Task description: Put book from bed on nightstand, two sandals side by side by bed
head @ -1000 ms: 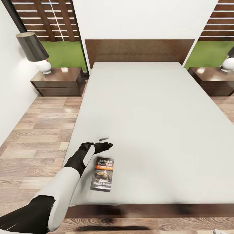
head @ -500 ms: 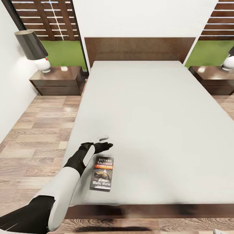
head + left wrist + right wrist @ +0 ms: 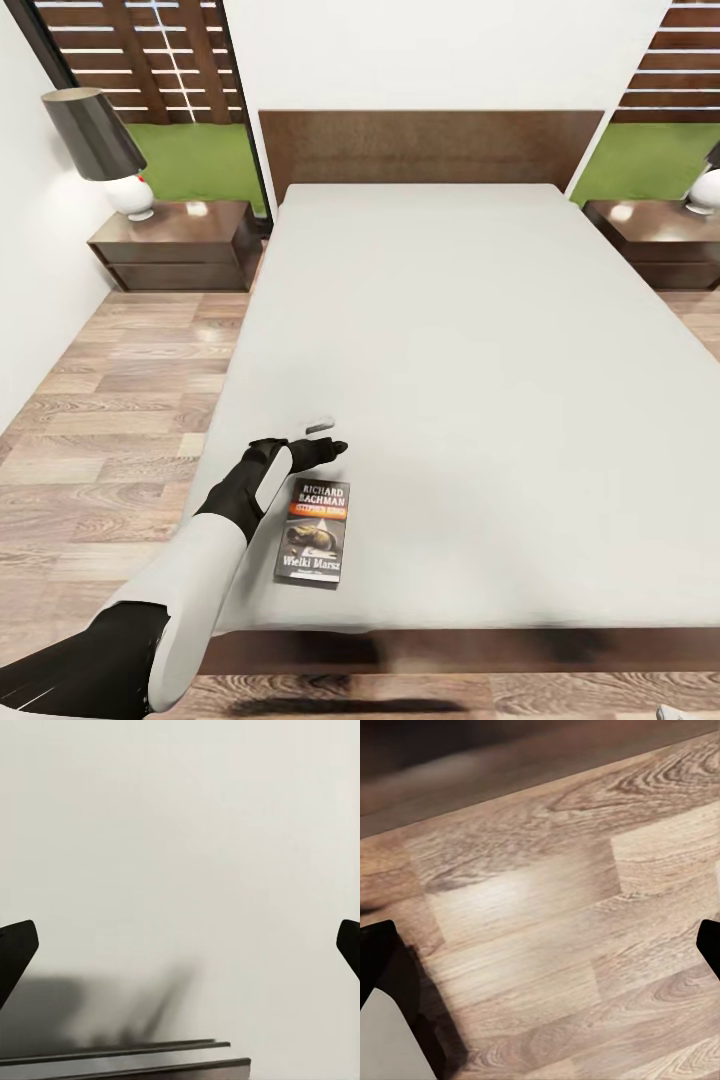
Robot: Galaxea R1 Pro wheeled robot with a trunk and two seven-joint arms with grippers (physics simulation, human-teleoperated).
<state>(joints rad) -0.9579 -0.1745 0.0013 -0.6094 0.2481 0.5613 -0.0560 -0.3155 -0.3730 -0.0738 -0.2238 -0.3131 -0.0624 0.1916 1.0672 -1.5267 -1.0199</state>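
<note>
Item: small dark-covered paperback book with orange band, flat on the pale grey-white mattress of the bed near its foot edge. Long axis runs 12 to 6 o'clock. Left gripper, released with fingers spread wide, hovers just beyond the book's top edge; book lies at its 6 o'clock. Left arm nearer.
</note>
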